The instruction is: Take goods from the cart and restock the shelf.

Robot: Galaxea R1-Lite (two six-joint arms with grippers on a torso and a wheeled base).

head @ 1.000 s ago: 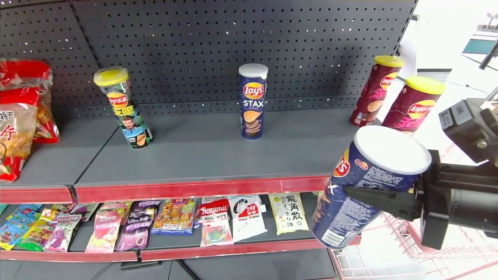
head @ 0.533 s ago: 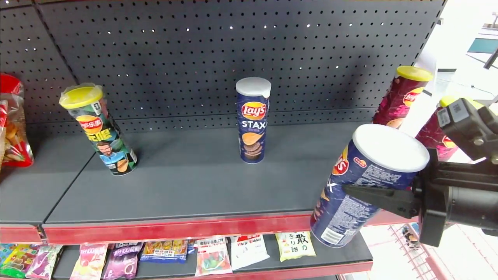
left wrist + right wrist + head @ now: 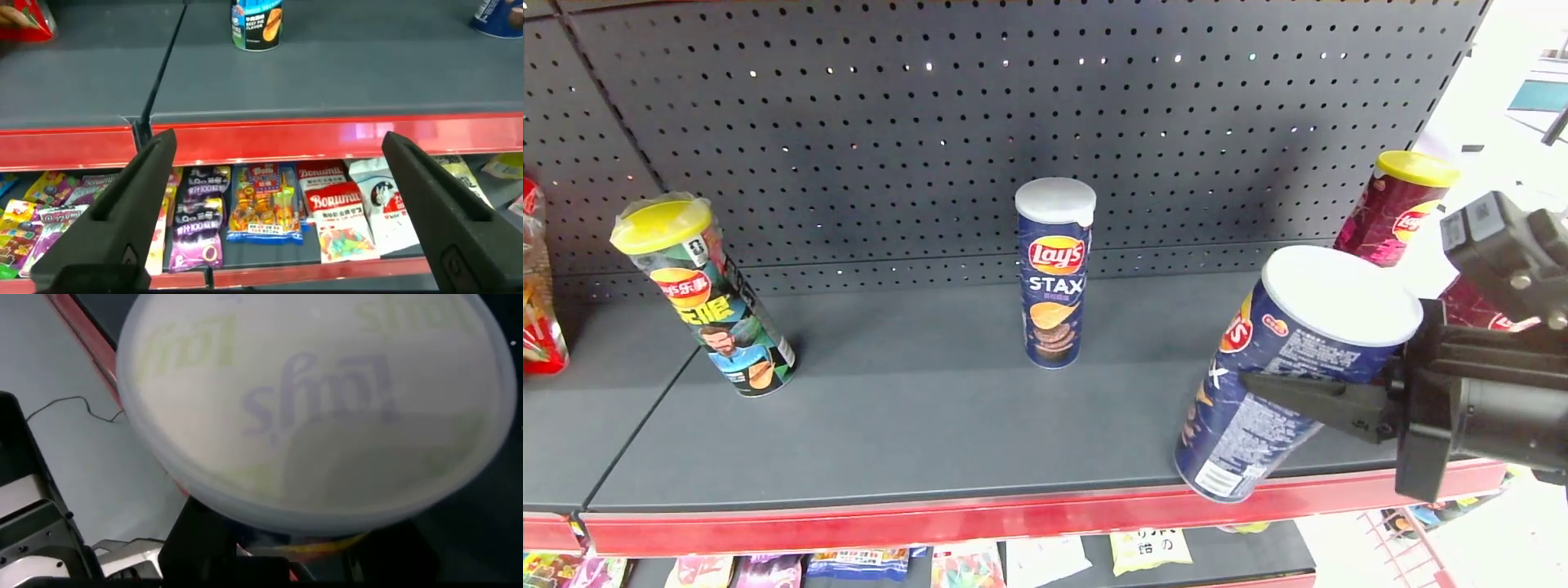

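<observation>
My right gripper [image 3: 1319, 384] is shut on a blue chips can [image 3: 1282, 376] with a white lid [image 3: 310, 400]. The can hangs tilted at the right, its bottom end over the red front edge of the grey upper shelf [image 3: 947, 425]. Another blue can [image 3: 1054, 278] stands upright mid-shelf. A green can with a yellow lid [image 3: 707, 302] stands at the left. My left gripper [image 3: 278, 212] is open and holds nothing, in front of the lower shelf of candy bags [image 3: 261, 204], just below the upper shelf's red edge [image 3: 327, 135].
A maroon can with a yellow lid [image 3: 1401, 204] stands at the shelf's right end, and a second one is partly hidden behind my right arm. A red snack bag [image 3: 535, 327] lies at the far left. A perforated back panel [image 3: 1013, 106] closes the shelf behind.
The head camera has moved closer to the shelf, so the shelf sits lower in the picture. The held can has moved closer to the upper shelf's front edge.
</observation>
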